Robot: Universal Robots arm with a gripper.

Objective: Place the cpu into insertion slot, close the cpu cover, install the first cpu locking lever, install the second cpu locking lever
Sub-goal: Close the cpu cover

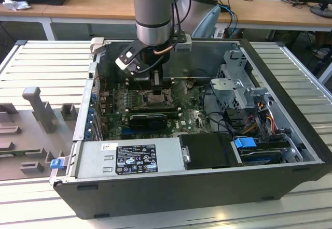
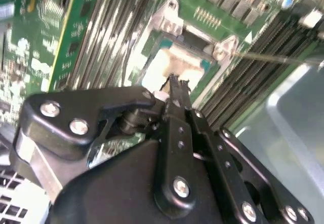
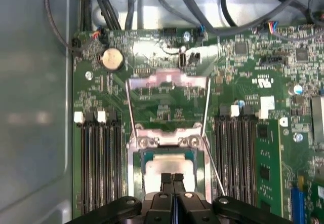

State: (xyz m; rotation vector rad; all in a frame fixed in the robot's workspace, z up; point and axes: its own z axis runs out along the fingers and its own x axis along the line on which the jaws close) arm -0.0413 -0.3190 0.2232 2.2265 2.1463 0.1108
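Gripper [image 3: 172,177]: fingers pressed together with nothing between them, tips directly over the middle of the cpu [image 3: 169,164]; contact cannot be told. Cpu: flat square with a pale silver top, lying level inside the insertion slot [image 3: 135,169]. Cpu cover [image 3: 167,75]: silvery windowed frame, open, extending beyond the slot with its hinge edge nearest the slot.

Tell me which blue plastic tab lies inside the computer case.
The blue tab on the drive bay, at the exterior view's right; the other tab sits at the case's outer corner.
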